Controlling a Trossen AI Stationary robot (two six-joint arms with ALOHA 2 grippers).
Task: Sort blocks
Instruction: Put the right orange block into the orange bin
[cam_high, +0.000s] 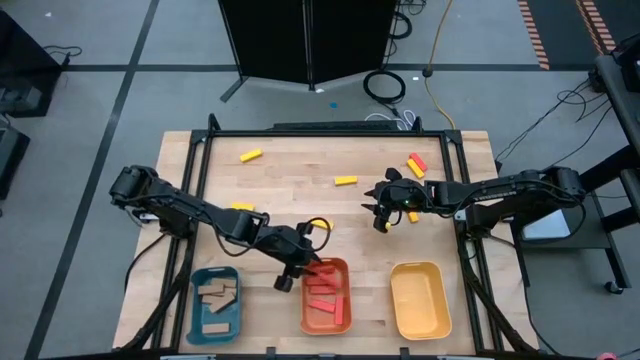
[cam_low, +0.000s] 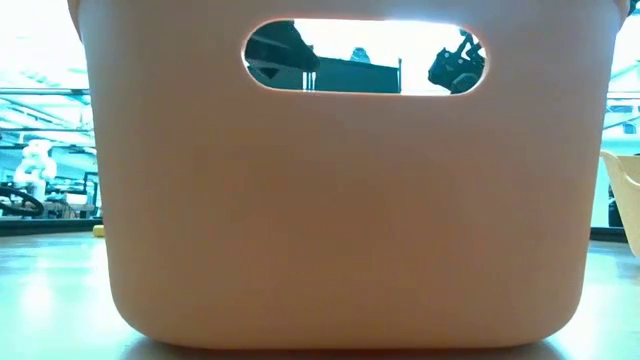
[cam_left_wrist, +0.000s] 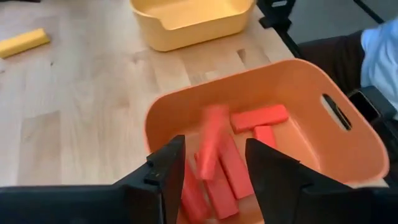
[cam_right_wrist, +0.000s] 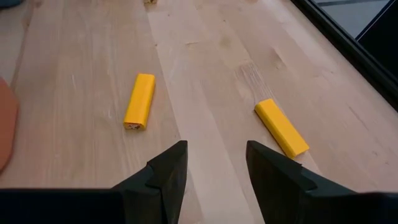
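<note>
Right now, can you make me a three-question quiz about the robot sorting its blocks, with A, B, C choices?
1. Where is the left gripper?
A. over the blue tray
B. at the orange tray's edge
C. over the yellow tray

2. What colour are the blocks in the orange tray?
A. red
B. yellow
C. tan

3. How are the left gripper's fingers?
A. shut on a yellow block
B. shut on a tan block
C. open, with a red block blurred between them

Answers:
1 B, the high view shows it at that tray's left rim.
2 A, the left wrist view shows only red bars inside.
3 C, the fingers stand apart above the tray.
</note>
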